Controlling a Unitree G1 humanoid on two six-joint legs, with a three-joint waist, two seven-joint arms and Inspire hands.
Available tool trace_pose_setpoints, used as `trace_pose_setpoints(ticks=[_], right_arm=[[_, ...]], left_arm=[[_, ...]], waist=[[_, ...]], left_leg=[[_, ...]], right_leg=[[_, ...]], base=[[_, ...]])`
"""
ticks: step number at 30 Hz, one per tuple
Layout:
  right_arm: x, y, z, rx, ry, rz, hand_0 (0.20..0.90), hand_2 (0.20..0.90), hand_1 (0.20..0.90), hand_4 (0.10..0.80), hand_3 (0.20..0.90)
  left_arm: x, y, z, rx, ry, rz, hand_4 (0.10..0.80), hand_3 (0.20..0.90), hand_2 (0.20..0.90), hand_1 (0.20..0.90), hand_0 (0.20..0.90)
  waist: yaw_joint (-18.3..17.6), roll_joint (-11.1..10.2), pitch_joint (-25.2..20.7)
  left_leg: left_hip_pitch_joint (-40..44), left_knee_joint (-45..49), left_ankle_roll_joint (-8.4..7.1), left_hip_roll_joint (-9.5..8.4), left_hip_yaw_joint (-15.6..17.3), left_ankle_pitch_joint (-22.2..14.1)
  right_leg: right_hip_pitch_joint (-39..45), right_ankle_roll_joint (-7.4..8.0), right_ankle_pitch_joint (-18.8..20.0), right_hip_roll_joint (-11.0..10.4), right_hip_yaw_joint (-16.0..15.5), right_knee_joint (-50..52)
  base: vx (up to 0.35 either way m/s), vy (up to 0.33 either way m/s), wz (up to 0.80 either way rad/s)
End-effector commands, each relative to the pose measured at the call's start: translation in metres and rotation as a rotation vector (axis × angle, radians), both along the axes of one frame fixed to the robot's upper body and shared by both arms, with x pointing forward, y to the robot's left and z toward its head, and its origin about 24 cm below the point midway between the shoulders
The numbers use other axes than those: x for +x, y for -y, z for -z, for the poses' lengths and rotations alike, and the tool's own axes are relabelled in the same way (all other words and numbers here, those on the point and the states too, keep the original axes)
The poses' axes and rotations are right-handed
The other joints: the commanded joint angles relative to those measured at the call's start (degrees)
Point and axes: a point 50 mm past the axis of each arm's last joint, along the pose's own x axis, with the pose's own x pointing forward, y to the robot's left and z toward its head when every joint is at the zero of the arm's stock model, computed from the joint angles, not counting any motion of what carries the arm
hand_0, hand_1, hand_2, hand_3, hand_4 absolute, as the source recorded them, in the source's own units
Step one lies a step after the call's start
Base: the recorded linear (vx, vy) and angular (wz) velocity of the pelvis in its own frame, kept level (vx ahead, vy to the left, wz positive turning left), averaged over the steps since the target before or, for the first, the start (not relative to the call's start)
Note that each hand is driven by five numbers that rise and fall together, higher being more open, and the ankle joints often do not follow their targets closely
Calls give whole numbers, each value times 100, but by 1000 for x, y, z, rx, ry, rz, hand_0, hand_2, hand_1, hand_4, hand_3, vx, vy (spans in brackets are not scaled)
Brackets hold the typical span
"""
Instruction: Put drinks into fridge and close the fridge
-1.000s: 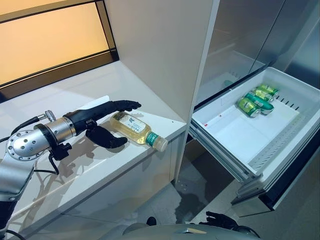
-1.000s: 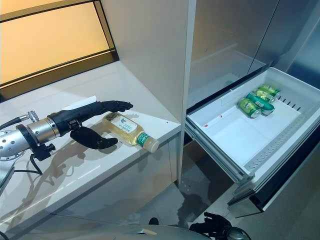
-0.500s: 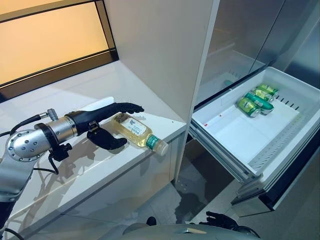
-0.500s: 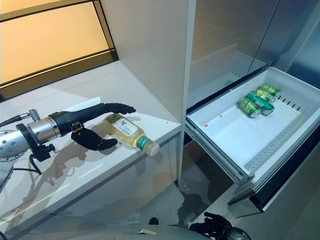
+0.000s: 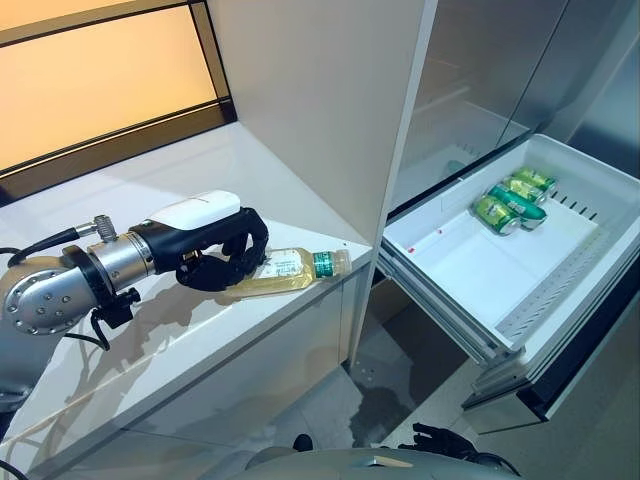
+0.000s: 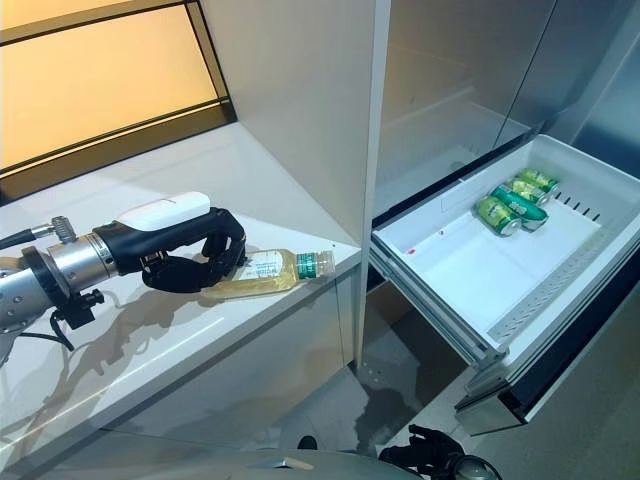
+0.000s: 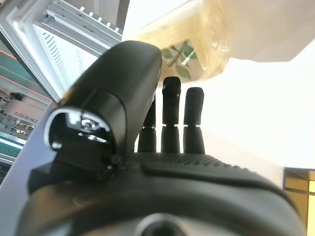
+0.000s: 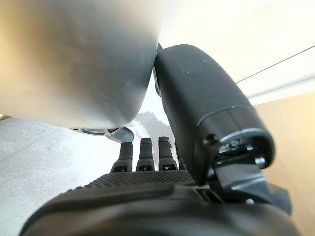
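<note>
One second back we were seeing the left hand [image 5: 210, 250] flat and spread beside the bottle [image 5: 285, 273]; now we are seeing its fingers closing at the bottle's base end. The bottle has turned as the hand closed: its green-collared cap was pointing at the counter's front edge, and it is now pointing along that edge toward the counter's right corner, near the tall white cabinet panel [image 5: 330, 100]. It is lying on its side, and we cannot tell whether it is resting on the counter [image 5: 150, 340] or barely lifted off it. We are judging that the grasp step is still under way.

Beyond the panel, the fridge drawer [image 5: 470, 270] is standing pulled open, with four green drinks [image 5: 515, 200] lying at its far end and bare white floor nearer us, so we are expecting room for the bottle there.

Looking along the left wrist view, we are seeing the yellow liquid and leaf label just past the fingers [image 7: 193, 110], closer than either eye view gives. The right hand [image 6: 425, 445] is hanging low by the floor, and its own wrist view is showing relaxed, empty fingers that the eye views barely show.
</note>
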Motion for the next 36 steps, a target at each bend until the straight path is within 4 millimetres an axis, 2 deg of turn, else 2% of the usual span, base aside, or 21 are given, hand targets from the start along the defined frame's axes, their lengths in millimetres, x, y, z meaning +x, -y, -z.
trace_pose_setpoints(ticks=[1, 4, 5, 6, 7, 9, 11, 15, 19, 26, 30, 34, 36], right_arm=[[-2, 5, -2, -21, -10, -66, 900, 900, 900, 800, 900], [2, 7, -2, -25, -18, -92, 900, 900, 900, 800, 900], [2, 7, -2, -27, -22, -108, 900, 900, 900, 800, 900], [2, 7, -2, -26, -23, -114, 900, 900, 900, 800, 900], [1, 8, -2, -26, -26, -129, 900, 900, 900, 800, 900], [1, 8, -2, -22, -25, -129, 900, 900, 900, 800, 900], [0, 7, -2, -18, -23, -114, 900, 900, 900, 800, 900], [1, 5, -1, -16, -17, -90, 900, 900, 900, 800, 900], [2, 3, -1, -17, -17, -84, 900, 900, 900, 800, 900], [2, 4, -3, -17, -11, -95, 900, 900, 900, 800, 900], [2, 5, -3, -16, -8, -98, 900, 900, 900, 800, 900], [3, 3, -3, -13, -4, -99, 900, 900, 900, 800, 900], [2, 1, -3, -4, -2, -97, 900, 900, 900, 800, 900]], left_arm=[[6, 0, -25, 21, 128, 3, 100, 200, 300, 300, 300], [20, -4, -28, 6, 147, -43, 100, 200, 300, 300, 300], [27, -10, -31, -2, 170, -77, 141, 241, 335, 335, 335], [31, -13, -33, -8, 185, -96, 325, 425, 493, 493, 493], [38, -19, -35, -14, 218, -133, 800, 900, 900, 900, 900], [41, -25, -31, -26, 232, -146, 800, 900, 900, 900, 900], [35, -28, -23, -52, 248, -151, 800, 900, 900, 900, 900], [25, -20, -11, -98, 268, -153, 800, 900, 900, 900, 900], [17, -13, -12, -173, 233, -100, 800, 900, 900, 900, 900], [17, -15, -22, -245, 217, -115, 800, 900, 900, 900, 900], [14, -16, -32, -304, 263, -110, 800, 900, 900, 900, 900], [9, -18, -43, -360, 395, -119, 800, 900, 900, 900, 900], [6, -24, -51, -386, 518, -153, 800, 900, 900, 900, 900]], waist=[[-117, 23, -103], [-198, 42, -143], [-242, 43, -163], [-254, 43, -171], [-302, 42, -182], [-294, 27, -183], [-243, 4, -145], [-156, -3, -85], [-130, 4, -77], [-127, 10, -102], [-108, 2, -101], [-83, -14, -107], [-62, -36, -115]], left_leg=[[0, 35, 67, -245, 339, -500], [-4, 35, 64, -225, 436, -518], [4, 35, 61, -217, 485, -539], [6, 35, 61, -213, 511, -548], [18, 35, 62, -205, 556, -564], [19, 35, 47, -199, 577, -580], [36, 35, 47, -200, 530, -593], [50, 35, 52, -215, 383, -573], [54, 35, 49, -212, 336, -556], [49, 35, 37, -210, 313, -542], [40, 35, 27, -208, 297, -530], [28, 35, 15, -221, 249, -519], [28, 35, 10, -221, 229, -523]], right_leg=[[330, 476, -483, -22, 22, 135], [283, 474, -476, -7, 105, 129], [271, 477, -477, -1, 140, 118], [263, 477, -478, 1, 157, 116], [253, 478, -479, 7, 182, 116], [248, 473, -489, 18, 199, 106], [268, 465, -493, 11, 172, 106], [317, 445, -493, 17, 126, 106], [337, 437, -497, 13, 98, 111], [354, 439, -517, 9, 60, 116], [362, 432, -523, 10, 48, 116], [372, 421, -531, 15, 33, 109], [376, 414, -540, 7, 14, 114]], base=[[38, 13, -1], [26, 12, -2], [42, 10, -10], [52, 1, -19], [37, -4, -22], [23, -8, -11], [10, -27, -7], [3, -14, 0], [-1, -8, 8], [-4, -1, 0], [-5, -2, 1], [-14, -15, 7], [-13, -33, 8]])
